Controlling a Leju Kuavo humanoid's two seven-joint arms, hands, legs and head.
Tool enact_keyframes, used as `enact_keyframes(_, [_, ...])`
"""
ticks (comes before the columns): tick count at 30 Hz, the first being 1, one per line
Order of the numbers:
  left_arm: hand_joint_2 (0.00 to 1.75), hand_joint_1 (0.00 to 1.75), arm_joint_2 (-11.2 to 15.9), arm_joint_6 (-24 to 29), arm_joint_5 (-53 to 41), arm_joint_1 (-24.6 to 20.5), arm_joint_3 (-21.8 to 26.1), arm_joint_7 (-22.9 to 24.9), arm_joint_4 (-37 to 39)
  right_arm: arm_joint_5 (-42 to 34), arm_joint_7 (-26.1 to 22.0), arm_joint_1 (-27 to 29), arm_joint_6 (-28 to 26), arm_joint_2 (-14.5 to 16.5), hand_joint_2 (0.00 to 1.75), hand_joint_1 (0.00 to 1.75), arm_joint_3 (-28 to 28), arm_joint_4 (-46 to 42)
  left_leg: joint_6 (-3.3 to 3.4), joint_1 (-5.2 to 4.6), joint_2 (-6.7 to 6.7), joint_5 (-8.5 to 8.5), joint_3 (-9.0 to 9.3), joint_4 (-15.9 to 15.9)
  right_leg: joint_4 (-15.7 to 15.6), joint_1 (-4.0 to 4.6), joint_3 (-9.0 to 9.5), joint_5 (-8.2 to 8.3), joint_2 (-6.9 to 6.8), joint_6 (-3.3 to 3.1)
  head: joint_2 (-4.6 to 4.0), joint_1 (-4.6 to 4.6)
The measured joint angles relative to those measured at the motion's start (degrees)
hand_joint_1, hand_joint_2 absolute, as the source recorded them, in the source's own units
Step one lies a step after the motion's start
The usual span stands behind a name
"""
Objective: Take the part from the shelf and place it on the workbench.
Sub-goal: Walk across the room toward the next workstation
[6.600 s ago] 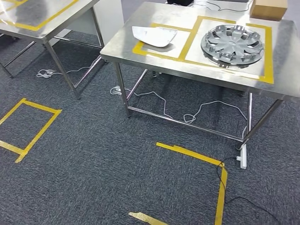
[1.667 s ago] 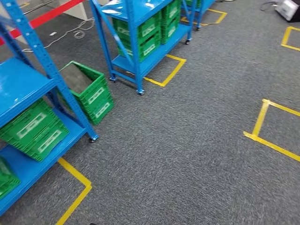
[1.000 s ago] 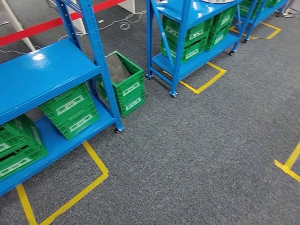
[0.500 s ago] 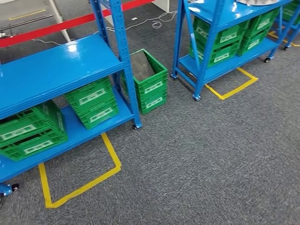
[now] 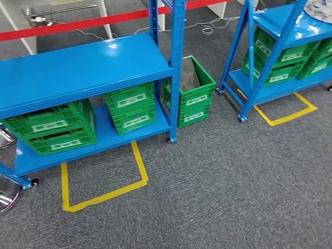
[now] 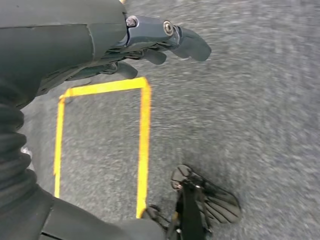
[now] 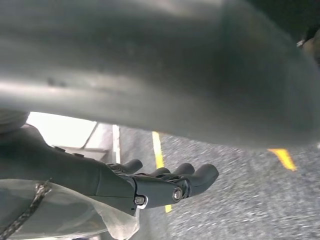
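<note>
Two blue racks sit in the head view: a left rack (image 5: 78,67) straight ahead and a right rack (image 5: 274,23) off at the right edge. The only thing that looks like the part (image 5: 319,9) is a pale grey round piece lying on the right rack's upper deck, cut off by the corner of the picture, so I can't say much about its shape. The left rack's upper deck looks bare, and its lower deck holds green crates (image 5: 129,106). Two more green crates stand stacked on the carpet between the racks.

Both hands hang low and carry nothing. The left hand (image 6: 151,45) has its fingers stretched out loosely over the carpet and a yellow tape corner (image 6: 143,145). The right hand (image 7: 158,185) also has its fingers extended and slightly apart, with nothing between them as far as I can see.

So my read is that this is the approach step, and the grab hasn't started.

- Face the right rack, not the one dead ahead.
- Use the yellow tape box (image 5: 288,111) in front of the right rack as the parking spot and stand square to it.
- Give the floor crates and the rack's slanted brace plenty of room while walking.
- Get the whole part into the head view before raising either arm.
- It looks wide and flat, so a two-handed lift with fingers under opposite edges probably beats a one-handed pinch.
</note>
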Motion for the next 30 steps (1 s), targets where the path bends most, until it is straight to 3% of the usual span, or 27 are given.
enact_keyframes(1, [0.44,0.0,0.4,-0.3,-0.9,-0.06,0.38,0.88,-0.14,0.15,0.14,0.21,-0.09,-0.04,0.0,0.0,0.01,0.03,-0.01,0.11,-1.68,-0.02,0.07,0.03,1.06,-0.25,-0.65,0.42,2.23,0.19,-0.01,0.17])
enact_keyframes(2, [0.0,0.0,0.66,-0.45,-1.95,-0.09,0.64,2.37,-0.17,0.26,0.21,0.36,-0.15,-0.09,0.0,0.0,0.01,0.04,-0.15,0.17,-3.12,-0.1,0.16,0.1,-0.12,-0.45,-0.32,1.72,3.61,0.22,-0.01,0.19])
enact_keyframes(3, [0.0,0.0,0.66,-0.36,-2.85,-0.16,0.6,3.43,-0.17,0.35,0.19,0.36,-0.19,-0.14,0.0,0.0,0.01,0.03,-0.41,0.16,-3.98,-0.21,0.13,0.32,-4.44,-0.62,1.62,3.49,4.89,0.15,-0.01,0.19])
enact_keyframes(5, [0.0,0.0,0.47,0.54,-5.48,-0.27,0.17,5.82,-0.16,0.37,-0.47,0.3,-0.41,-0.18,0.0,0.0,0.02,0.03,-1.08,0.23,-5.2,-0.19,-0.32,0.59,-7.87,-0.69,3.45,3.92,6.57,-0.19,-0.01,0.18])
enact_keyframes(7, [0.0,0.0,0.22,1.7,-8.12,-0.11,-0.68,7.7,-0.15,0.31,-1.1,0.19,-0.63,-0.17,0.0,0.0,0.02,0.04,-1.72,0.41,-6.28,-0.04,-0.77,0.69,-8.15,-0.62,3.79,3.9,5.76,-0.78,0.0,0.16])
enact_keyframes(8, [0.0,0.0,0.12,2.08,-8.94,0.0,-1.08,8.2,-0.15,0.28,-1.0,0.17,-0.69,-0.15,0.0,0.0,0.01,0.04,-2.0,0.4,-5.81,-0.27,-0.98,1.02,-8.25,-0.65,3.89,3.95,5.1,-1.09,0.0,0.14])
enact_keyframes(10, [0.0,0.0,-0.03,2.45,-9.6,-0.03,-1.7,8.59,-0.15,0.26,-0.74,0.23,-0.74,-0.13,0.0,0.0,0.01,0.04,-2.56,0.3,-2.91,-2.27,-2.58,4.39,-8.48,-0.76,4.16,3.9,3.51,-1.81,0.0,-0.21])
enact_keyframes(12, [0.0,0.0,-0.25,2.56,-9.82,-0.23,-2.25,8.71,-0.15,0.25,-0.59,0.38,-0.75,-0.13,0.0,0.0,0.01,0.05,-3.0,0.38,-0.06,-5.65,-6.16,11.87,-8.48,-0.55,4.34,3.6,1.73,-2.33,0.0,-0.49])
enact_keyframes(13, [0.0,0.0,-0.33,2.56,-9.88,-0.28,-2.44,8.75,-0.15,0.25,-0.59,0.44,-0.76,-0.13,0.0,0.0,0.01,0.05,-3.12,0.5,0.35,-6.74,-7.83,15.28,-8.47,-0.45,4.44,3.45,0.87,-2.47,0.0,-0.48])
enact_keyframes(14, [0.0,0.0,-0.39,2.6,-10.01,-0.24,-2.61,8.8,-0.14,0.25,-0.59,0.45,-0.81,-0.13,0.0,0.0,0.01,0.05,-3.16,0.6,0.51,-6.77,-8.71,17.11,-8.46,-0.36,4.59,3.3,0.05,-2.56,0.0,-0.48])
enact_keyframes(15, [0.0,0.0,-0.43,2.69,-10.17,-0.15,-2.79,8.83,-0.14,0.25,-0.59,0.45,-0.89,-0.14,0.0,0.0,0.01,0.05,-3.09,0.65,0.61,-5.69,-8.53,16.72,-8.46,-0.29,4.78,3.14,-0.65,-2.59,0.0,-0.5])
enact_keyframes(16, [0.0,0.0,-0.49,2.86,-10.34,-0.06,-3.01,8.8,-0.13,0.25,-0.59,0.44,-0.98,-0.16,0.0,0.0,0.01,0.05,-2.88,0.65,0.83,-3.72,-7.27,14.11,-8.46,-0.21,5.05,2.96,-1.29,-2.57,0.0,-0.5])
enact_keyframes(18, [0.0,0.0,-0.78,3.07,-9.68,-0.12,-3.39,7.95,-0.13,0.38,-0.59,0.45,-1.11,-0.24,0.0,0.0,0.01,0.05,-1.97,0.19,2.85,-0.23,-3.57,6.42,-8.48,0.04,5.47,2.52,-2.49,-2.35,0.0,-0.49])
enact_keyframes(20, [0.0,0.0,-1.32,2.08,-6.55,-0.62,-3.01,6.02,-0.13,1.23,-0.6,0.51,-1.33,-0.42,0.0,0.0,0.03,0.05,-1.14,-0.44,4.72,0.45,-1.5,1.96,-8.52,0.27,5.57,2.12,-3.69,-1.83,0.0,-0.49])
enact_keyframes(21, [0.0,0.0,-1.62,1.31,-4.52,-0.85,-2.39,4.96,-0.13,1.84,-0.6,0.49,-1.54,-0.54,0.0,0.0,0.08,0.05,-0.95,-0.66,4.78,0.08,-1.39,1.56,-8.61,0.33,5.67,2.0,-4.32,-1.53,0.01,-0.5])
enact_keyframes(23, [0.0,0.0,-2.42,0.1,-2.25,-1.0,-0.7,3.06,-0.08,3.03,-0.55,0.35,-2.31,-0.85,0.0,0.0,0.34,0.03,-0.61,-0.53,3.56,0.31,-1.23,0.85,-8.8,0.28,6.29,1.72,-5.02,-0.96,0.02,-0.51])
enact_keyframes(25, [0.0,0.0,-3.07,-0.34,-3.54,-1.15,0.12,1.38,-0.01,3.89,-0.48,0.26,-3.08,-1.32,0.0,0.0,0.75,-0.01,-0.17,-0.03,2.22,0.78,-0.86,0.05,-6.44,0.16,5.46,-0.02,-2.49,-0.33,0.01,-0.22])
enact_keyframes(27, [0.87,0.0,-3.29,-1.12,-5.86,-1.76,-0.23,-0.14,0.01,4.7,-0.52,0.25,-3.33,-1.8,0.0,0.0,1.19,-0.01,0.08,0.26,0.76,1.02,-0.83,-0.16,0.45,-0.1,1.87,-3.26,0.95,0.11,-0.01,0.18])
enact_keyframes(29, [1.75,0.0,-3.16,-1.66,-7.1,-2.47,-0.81,-0.89,0.01,5.87,-0.56,0.08,-3.29,-2.0,0.0,0.0,1.89,0.01,0.12,0.3,-0.77,1.04,-0.83,-0.14,6.65,-0.29,-1.84,-4.66,1.95,0.35,-0.01,0.26])
enact_keyframes(30, [1.75,0.0,-2.99,-1.72,-6.94,-2.74,-0.97,-1.06,0.01,6.45,-0.52,-0.06,-3.09,-2.01,0.0,0.0,2.34,0.02,0.07,0.34,-1.39,1.0,-0.74,-0.11,6.94,-0.35,-2.54,-3.61,2.05,0.43,-0.01,0.27])
